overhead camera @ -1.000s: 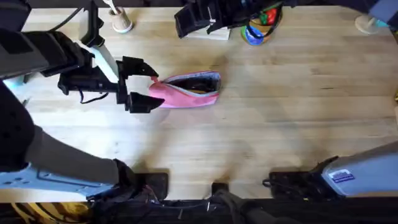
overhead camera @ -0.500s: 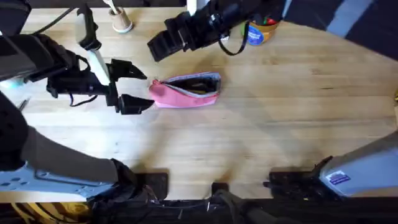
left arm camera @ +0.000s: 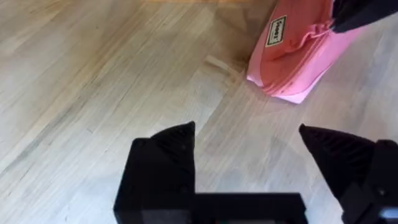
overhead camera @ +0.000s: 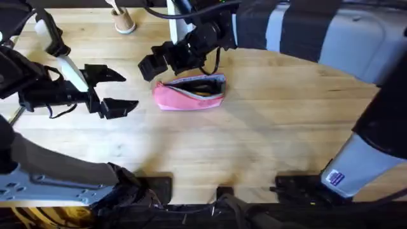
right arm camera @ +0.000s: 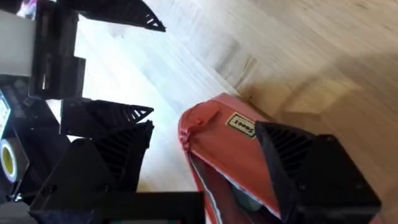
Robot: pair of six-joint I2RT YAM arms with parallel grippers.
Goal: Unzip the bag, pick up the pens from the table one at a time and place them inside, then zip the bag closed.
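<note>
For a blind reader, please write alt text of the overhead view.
A pink bag lies unzipped on the wooden table, dark contents showing. The right gripper hovers at its far left end, and the open left gripper sits left of it, apart.

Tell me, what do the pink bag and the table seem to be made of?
The bag looks like soft matte fabric: it sags and wrinkles, with a sewn label at one end. The table looks like light wood with a smooth finish, showing plank seams and grain.

bag (right arm camera: 214, 155) cut off at frame edge, zipper pull hidden by right claw (right arm camera: 205, 162)
</note>
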